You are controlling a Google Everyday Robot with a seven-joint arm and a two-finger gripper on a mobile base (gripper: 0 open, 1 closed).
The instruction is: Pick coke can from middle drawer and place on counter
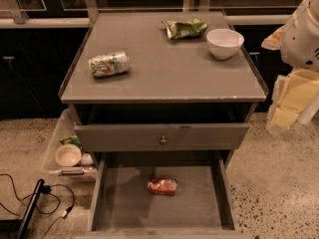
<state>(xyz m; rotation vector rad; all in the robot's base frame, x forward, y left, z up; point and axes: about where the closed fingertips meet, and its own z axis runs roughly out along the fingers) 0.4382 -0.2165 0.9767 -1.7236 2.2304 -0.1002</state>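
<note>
The coke can [162,185] is small and red and lies on its side on the floor of the open middle drawer [119,203], near the middle. The counter [164,68] is the grey cabinet top above it. My arm's white body [303,31] and the pale gripper [288,106] hang at the right edge of the view, beside the cabinet's right side. The gripper is well above and to the right of the can and touches nothing.
On the counter lie a white-and-green soda can [108,64] at the left, a green crumpled bag [186,28] and a white bowl [225,43] at the back right. A knobbed drawer front [163,140] sits above the open drawer. A plastic bin [67,153] and cables [35,195] are on the floor at the left.
</note>
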